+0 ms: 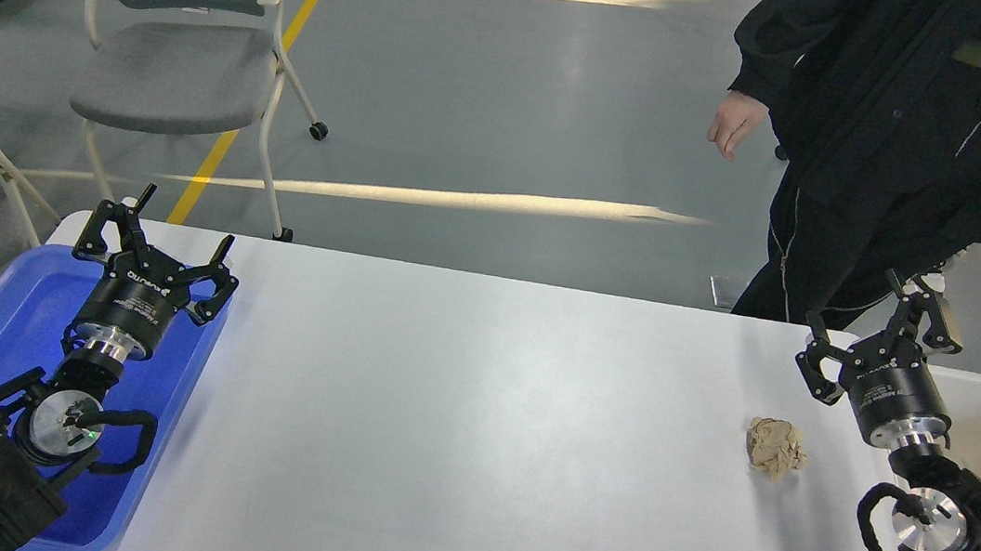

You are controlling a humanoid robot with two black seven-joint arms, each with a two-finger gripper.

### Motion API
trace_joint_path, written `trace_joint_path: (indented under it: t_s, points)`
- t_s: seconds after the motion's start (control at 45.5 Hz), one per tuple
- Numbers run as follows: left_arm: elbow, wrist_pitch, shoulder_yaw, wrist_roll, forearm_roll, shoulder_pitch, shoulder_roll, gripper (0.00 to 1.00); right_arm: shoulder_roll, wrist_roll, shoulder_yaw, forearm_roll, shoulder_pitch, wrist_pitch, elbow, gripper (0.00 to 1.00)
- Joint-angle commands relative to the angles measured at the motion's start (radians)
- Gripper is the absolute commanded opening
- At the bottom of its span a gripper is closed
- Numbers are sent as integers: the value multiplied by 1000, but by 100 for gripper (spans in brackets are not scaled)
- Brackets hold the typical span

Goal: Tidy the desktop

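The desktop (472, 423) is viewed from the robot's head, forward and downward, at close range, floor beyond.

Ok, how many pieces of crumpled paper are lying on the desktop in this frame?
1. A single tan crumpled paper ball sits on the right side of the desktop, near the right end effector. The arms could hide small scraps beneath them.
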Motion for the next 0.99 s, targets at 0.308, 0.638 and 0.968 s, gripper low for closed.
trace_joint_path:
  t_s: [0.308, 0.638, 0.968]
  points:
    - [0, 0, 0, 0, 0, 0, 0, 100, -3, 6, 0, 0, -6, 6, -2, 100]
    - [1, 0, 0, 0, 0, 0, 0, 100, -14, 9, -6, -2, 12, -8, -9, 100]
    - [0, 0, 0, 0, 0, 0, 0, 100, -153, -5, -234, -22, 99, -59, 79, 100]
